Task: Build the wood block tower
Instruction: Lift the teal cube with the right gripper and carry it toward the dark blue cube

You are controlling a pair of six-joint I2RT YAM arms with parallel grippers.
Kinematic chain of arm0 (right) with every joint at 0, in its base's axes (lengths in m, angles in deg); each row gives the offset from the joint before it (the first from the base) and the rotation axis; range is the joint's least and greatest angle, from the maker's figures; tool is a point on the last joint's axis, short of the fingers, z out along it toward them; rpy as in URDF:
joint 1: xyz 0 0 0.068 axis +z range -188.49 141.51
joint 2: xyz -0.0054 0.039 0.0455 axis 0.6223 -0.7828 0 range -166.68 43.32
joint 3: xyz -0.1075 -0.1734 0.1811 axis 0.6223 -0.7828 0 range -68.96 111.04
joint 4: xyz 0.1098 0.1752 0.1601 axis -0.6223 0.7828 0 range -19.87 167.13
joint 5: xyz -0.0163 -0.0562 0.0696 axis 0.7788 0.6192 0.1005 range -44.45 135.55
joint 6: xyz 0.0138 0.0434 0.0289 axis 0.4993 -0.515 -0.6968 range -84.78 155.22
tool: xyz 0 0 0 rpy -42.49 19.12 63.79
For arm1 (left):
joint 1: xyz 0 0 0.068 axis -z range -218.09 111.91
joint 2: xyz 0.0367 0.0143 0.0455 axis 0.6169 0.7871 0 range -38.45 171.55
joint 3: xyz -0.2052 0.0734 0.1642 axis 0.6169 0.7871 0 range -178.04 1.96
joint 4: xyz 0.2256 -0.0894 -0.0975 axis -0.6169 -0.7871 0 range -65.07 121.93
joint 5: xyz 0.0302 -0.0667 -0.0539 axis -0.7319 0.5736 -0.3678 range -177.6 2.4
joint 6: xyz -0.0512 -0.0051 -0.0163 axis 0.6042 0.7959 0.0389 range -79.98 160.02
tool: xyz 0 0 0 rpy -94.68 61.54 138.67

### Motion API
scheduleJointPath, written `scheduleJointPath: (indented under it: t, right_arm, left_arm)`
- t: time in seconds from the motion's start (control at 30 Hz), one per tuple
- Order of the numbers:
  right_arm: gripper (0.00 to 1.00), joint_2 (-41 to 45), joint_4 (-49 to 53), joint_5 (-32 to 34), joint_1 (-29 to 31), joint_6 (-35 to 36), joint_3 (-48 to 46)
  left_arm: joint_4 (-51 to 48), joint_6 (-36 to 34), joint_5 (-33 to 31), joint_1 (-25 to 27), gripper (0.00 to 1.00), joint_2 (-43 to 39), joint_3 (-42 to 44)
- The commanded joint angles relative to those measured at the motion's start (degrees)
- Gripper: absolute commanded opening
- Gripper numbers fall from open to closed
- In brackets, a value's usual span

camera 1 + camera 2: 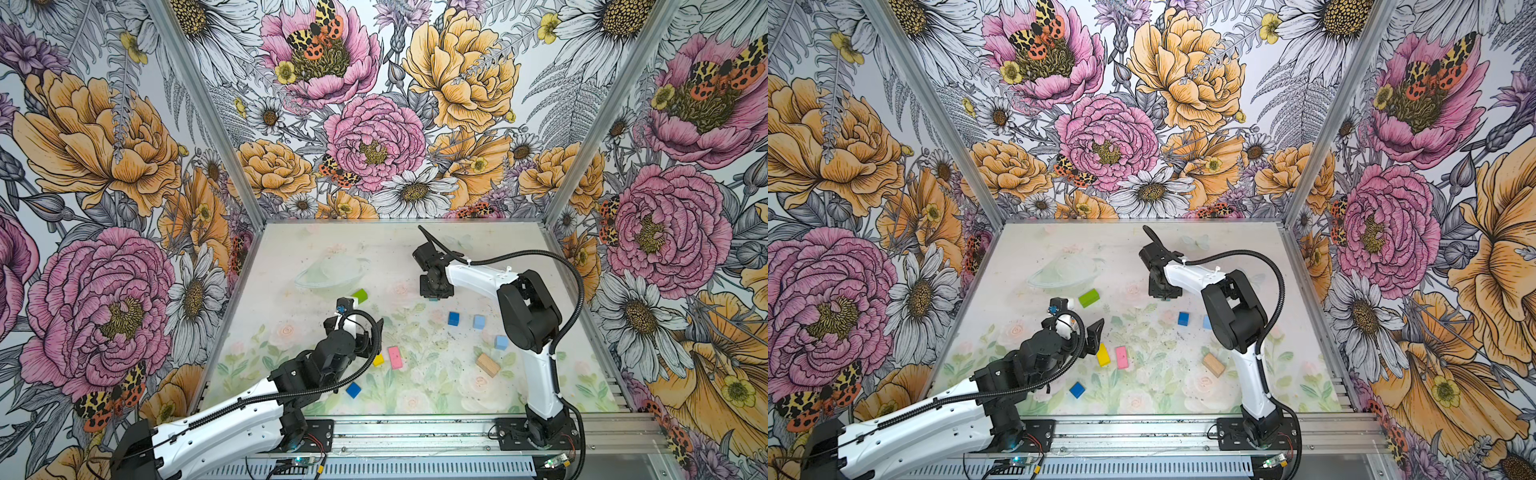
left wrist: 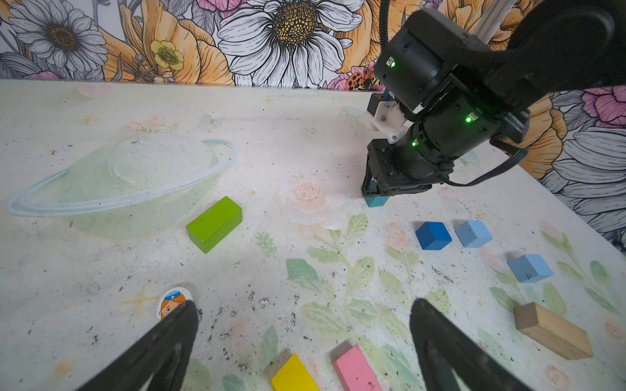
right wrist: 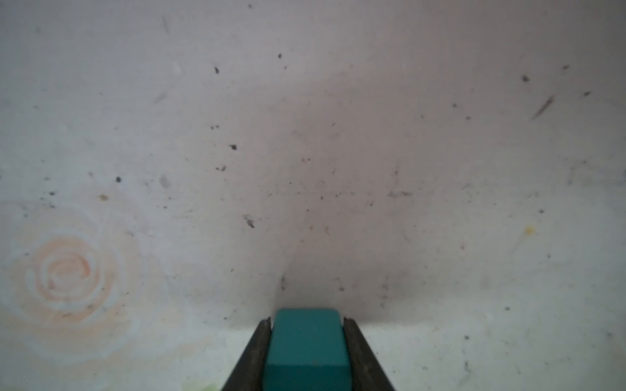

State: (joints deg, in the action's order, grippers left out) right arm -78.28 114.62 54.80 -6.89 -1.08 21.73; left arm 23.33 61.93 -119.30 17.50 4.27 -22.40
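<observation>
I am looking down on a pale, flower-printed table (image 1: 291,257) with two robot arms reaching in from its near edge.

The right gripper (image 3: 306,320) points straight down at the far middle of the table. Its jaws are clenched on a teal cube (image 3: 306,342), one finger pressed flat against each side. In the left wrist view the teal cube (image 2: 376,200) pokes out just below the fingertips, at or just above the table. I cannot tell whether it touches.

Nearer than that claw and a little right, a dark blue cube (image 2: 433,236) and a light blue cube (image 2: 473,233) sit just beside each other. A second light blue cube (image 2: 530,268) lies nearer and further right, and a tan brick (image 2: 553,330) lies nearer again.

The left gripper (image 2: 305,308) hovers left of centre with its jaws spread wide and holding nothing. A yellow brick (image 2: 294,374) and a pink brick (image 2: 354,370) lie side by side on its near side. A green brick (image 2: 214,223) lies beyond it. A small white cartoon figure (image 2: 172,301) lies on the table, beside one fingertip only in the left wrist view. A second dark blue cube (image 1: 353,390) sits alone near the front edge.
</observation>
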Motion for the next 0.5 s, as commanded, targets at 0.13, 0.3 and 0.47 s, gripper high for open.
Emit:
scheduleJointPath:
  t: [0.13,0.3,0.47]
  right_arm:
    - [0.43,-1.4,0.5,0.0,0.0,4.0,3.4]
    - [0.58,0.5,0.4,-0.1,0.0,4.7,2.8]
    - [0.59,8.4,0.4,1.4,0.5,4.0,-2.1]
  left_arm:
    - [3.8,-1.6,2.1,-0.7,0.99,3.7,-2.6]
    - [3.7,-1.8,2.9,-0.7,0.99,5.6,-4.1]
    - [3.2,-0.9,3.2,-0.3,0.99,4.8,-4.2]
